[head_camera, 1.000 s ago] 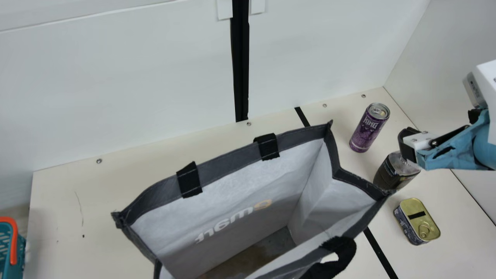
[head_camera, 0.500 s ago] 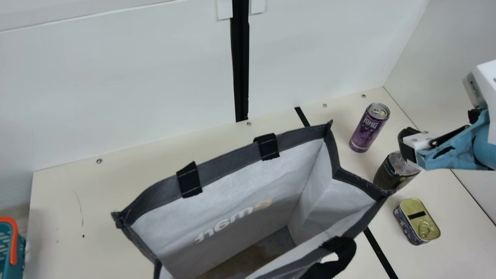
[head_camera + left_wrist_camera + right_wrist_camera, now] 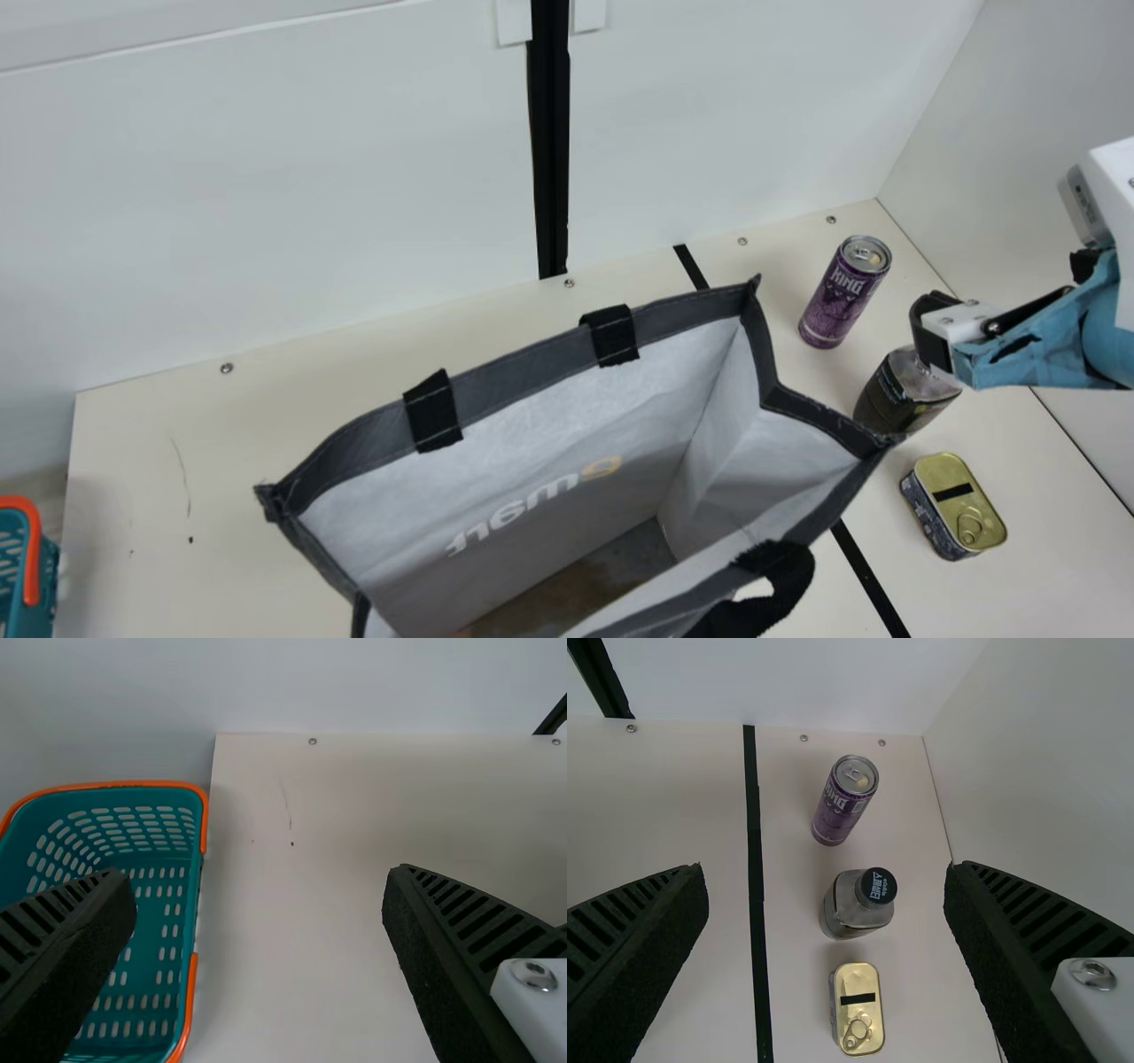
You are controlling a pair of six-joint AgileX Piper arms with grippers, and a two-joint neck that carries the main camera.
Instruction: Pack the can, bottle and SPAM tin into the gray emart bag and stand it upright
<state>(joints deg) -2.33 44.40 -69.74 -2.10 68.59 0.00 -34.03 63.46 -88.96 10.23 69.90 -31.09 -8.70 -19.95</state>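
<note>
The right end effector (image 3: pixel 826 873) is released, its two fingers spread wide, and is positioned above the bottle (image 3: pixel 849 914). In the main view it overlaps the top of the bottle; vertical clearance cannot be determined. The bottle stands upright on the tabletop (image 3: pixel 221 425), long axis vertical, so the governing relation is probably fingers astride that axis: a descent along it, then closure, should secure the part. The right arm is nearer to all three items. Outward from the bottle, the can (image 3: pixel 842 806) stands upright toward the rear wall (image 3: pixel 292 204), and the SPAM tin (image 3: pixel 857 1010) lies lid up on the robot's side. All three are outside the gray emart bag (image 3: pixel 523 377), which stands upright, mouth open, to the robot's left of them. Lift height must likely clear its nearer side edge. The left end effector (image 3: pixel 259 875) is also released, fingers apart, near the teal basket (image 3: pixel 115 784).
</note>
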